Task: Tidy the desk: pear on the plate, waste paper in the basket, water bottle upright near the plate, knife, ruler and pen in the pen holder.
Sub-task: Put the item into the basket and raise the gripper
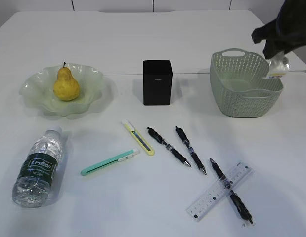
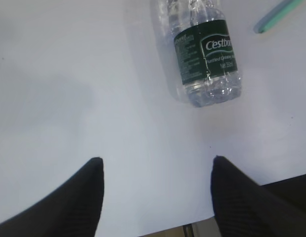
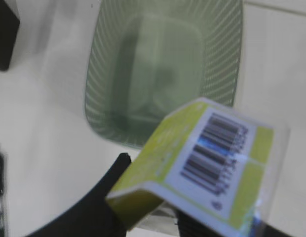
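My right gripper (image 1: 277, 60) is shut on the waste paper (image 3: 207, 158), a yellow-green pack with a barcode, held above the right rim of the basket (image 1: 241, 98); the basket (image 3: 157, 74) lies open below it. The pear (image 1: 66, 85) sits on the plate (image 1: 34, 86). The water bottle (image 1: 40, 168) lies on its side at front left. My left gripper (image 2: 156, 160) hangs open above bare desk, short of the water bottle (image 2: 204, 49). A yellow knife (image 1: 138, 138), a green knife (image 1: 109, 162), three pens (image 1: 167, 146) and the ruler (image 1: 219, 191) lie in front of the pen holder (image 1: 157, 82).
One pen (image 1: 231, 191) lies crossed with the ruler at front right. The desk's near edge shows between my left gripper's fingers (image 2: 227, 197). The pen holder (image 3: 4, 34) is at the right wrist view's top left corner.
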